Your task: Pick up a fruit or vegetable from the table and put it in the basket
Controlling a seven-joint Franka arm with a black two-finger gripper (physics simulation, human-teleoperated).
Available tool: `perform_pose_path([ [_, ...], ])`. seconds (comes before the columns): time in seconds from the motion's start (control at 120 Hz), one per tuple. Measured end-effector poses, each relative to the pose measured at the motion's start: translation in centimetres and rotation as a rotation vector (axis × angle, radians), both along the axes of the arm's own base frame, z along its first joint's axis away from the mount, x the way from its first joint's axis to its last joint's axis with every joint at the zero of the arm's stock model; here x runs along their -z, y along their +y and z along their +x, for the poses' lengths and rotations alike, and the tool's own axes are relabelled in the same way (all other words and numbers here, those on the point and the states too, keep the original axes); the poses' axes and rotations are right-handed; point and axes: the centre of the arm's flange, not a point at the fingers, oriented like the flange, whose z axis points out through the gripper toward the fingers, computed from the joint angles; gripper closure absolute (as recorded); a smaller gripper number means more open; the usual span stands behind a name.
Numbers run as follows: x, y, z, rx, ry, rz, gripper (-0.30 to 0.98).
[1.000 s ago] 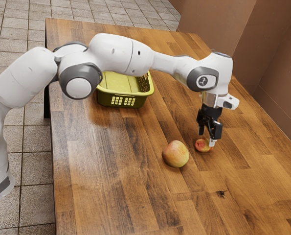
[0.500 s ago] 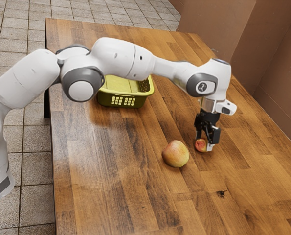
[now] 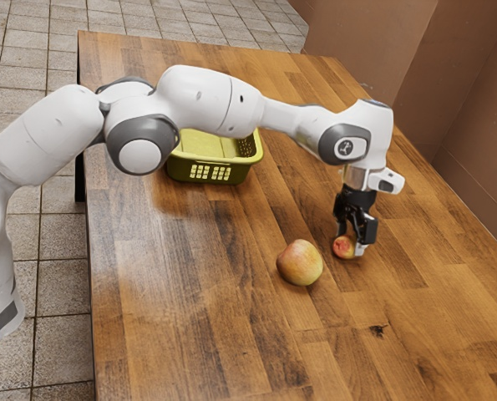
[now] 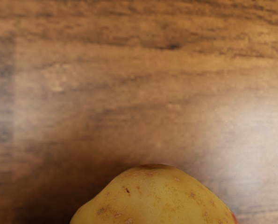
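On the exterior view's left, the arm is coming in over the table, its base standing well apart from the large fruit. The basket is sitting up and to the exterior view's left of that large fruit, well apart from it. Just beside the large fruit, on the exterior view's right, the small red-and-yellow fruit is resting on the wood, and the gripper is hanging low around it. Whether the gripper is clamping it or merely straddling it, I cannot tell.

Judging from this, the job is being one of securing the small fruit. Good work here is meaning centring on its thick middle, squeezing evenly and firmly, then lifting straight up before swinging toward the basket. Its rounded skin is likely to be rolling or squirting out under an off-centre squeeze, and a low sideways sweep is risking a knock against the large fruit.
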Motion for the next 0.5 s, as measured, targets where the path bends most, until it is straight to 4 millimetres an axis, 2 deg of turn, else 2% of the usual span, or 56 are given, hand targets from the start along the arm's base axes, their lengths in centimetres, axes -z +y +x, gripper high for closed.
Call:
perform_pose_path([
  [0.15, -0.37, 0.18, 0.02, 0.014, -0.011, 0.021, 0.29],
  [0.225, -0.41, 0.34, 0.02, 0.019, -0.014, 0.030, 0.39],
  [0.5, -0.64, 0.71, -0.02, 0.041, -0.021, 0.057, 0.35],
])
